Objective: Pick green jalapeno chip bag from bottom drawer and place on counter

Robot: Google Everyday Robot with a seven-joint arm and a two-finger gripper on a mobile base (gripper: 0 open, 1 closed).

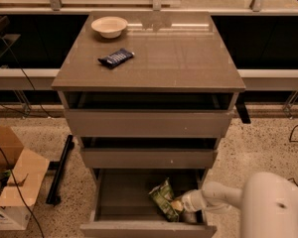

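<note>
Down in the bottom drawer (123,198), gripper (180,206) touching the green jalapeno chip bag (162,197); can't tell if holding. Looks light, crinkly, slippery. Best pinched gently by an edge

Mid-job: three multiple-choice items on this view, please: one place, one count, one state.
1. Where is the crinkly green chip bag? A on the glossy grey-brown counter; B in the deep bottom drawer; C on the floor.
2. Things on the counter? A one; B four; C two.
3. The bottom drawer is: A open; B shut; C removed.
1 B: it lies inside, by the gripper reaching in from the right. 2 C: cream bowl, dark-blue snack wrapper. 3 A: its inside shows.
</note>
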